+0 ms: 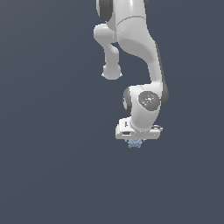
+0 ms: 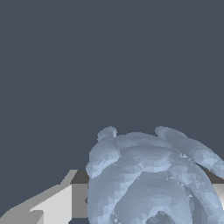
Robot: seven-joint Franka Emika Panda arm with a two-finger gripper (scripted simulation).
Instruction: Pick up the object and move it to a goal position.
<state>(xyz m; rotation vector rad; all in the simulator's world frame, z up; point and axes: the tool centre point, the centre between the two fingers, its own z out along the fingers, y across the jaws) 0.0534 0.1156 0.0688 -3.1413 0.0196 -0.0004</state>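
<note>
White and blocky, the tool (image 1: 135, 141) sits just below the middle of the exterior view, hanging from the arm (image 1: 140, 52) that comes down from the top edge. Its fingers are hidden from that side by the palm housing, but the object (image 1: 134, 144), a tiny pale blue-grey lump, peeks out directly beneath it. In the wrist view the object (image 2: 153, 179) fills the lower right of the frame, pressed close to the camera, with one grey finger (image 2: 48, 205) showing at the lower left; the opposite finger is almost wholly covered. I judge the tool to be clenched on the object, though the contact faces themselves are not visible.

No goal marker appears in either view, nor any table edge, only flat dark ground.

The main risk from here is slipping: the lump is bumpy and rounded, so the pads may bear on only a few high points. A quick swing or sudden stop could let it twist and drop out.
</note>
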